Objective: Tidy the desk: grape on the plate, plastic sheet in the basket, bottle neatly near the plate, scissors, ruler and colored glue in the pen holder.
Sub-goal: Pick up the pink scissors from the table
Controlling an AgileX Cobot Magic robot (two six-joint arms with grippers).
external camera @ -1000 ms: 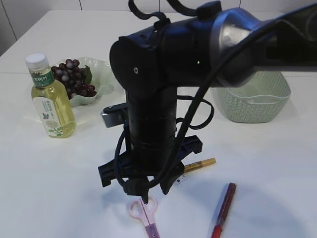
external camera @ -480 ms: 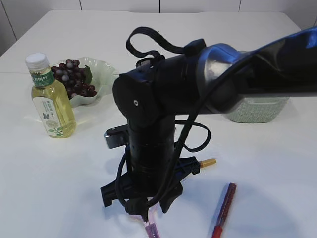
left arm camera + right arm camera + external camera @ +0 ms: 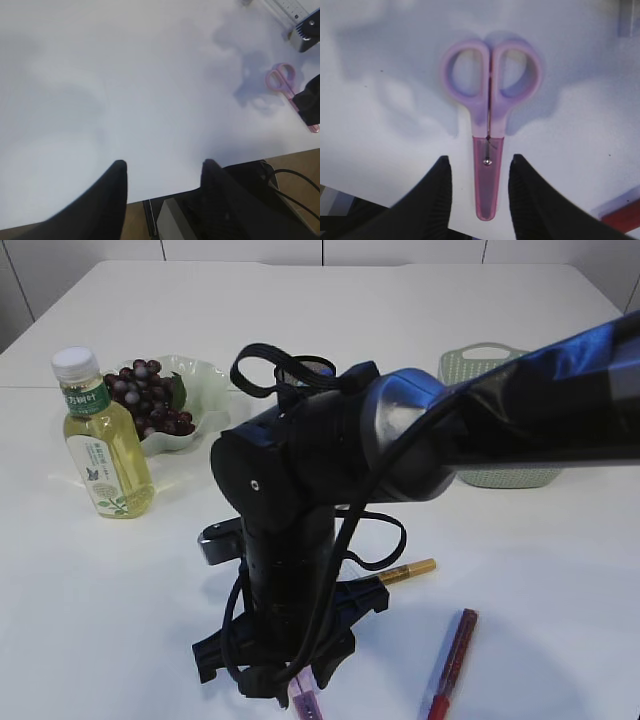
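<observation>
Pink scissors (image 3: 489,150) lie between apparently unclosed end effector (image 3: 479,192) fingers.

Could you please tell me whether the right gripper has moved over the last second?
Yes. The right gripper has moved down, toward the scissors.

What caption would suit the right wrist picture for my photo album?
The right gripper, open, straddles the sheathed blades of pink scissors lying flat on the white table.

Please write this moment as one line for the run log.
phase: approach scissors | right gripper: open, fingers either side of scissors sheath, not gripping | left gripper: open, empty, above bare table
</observation>
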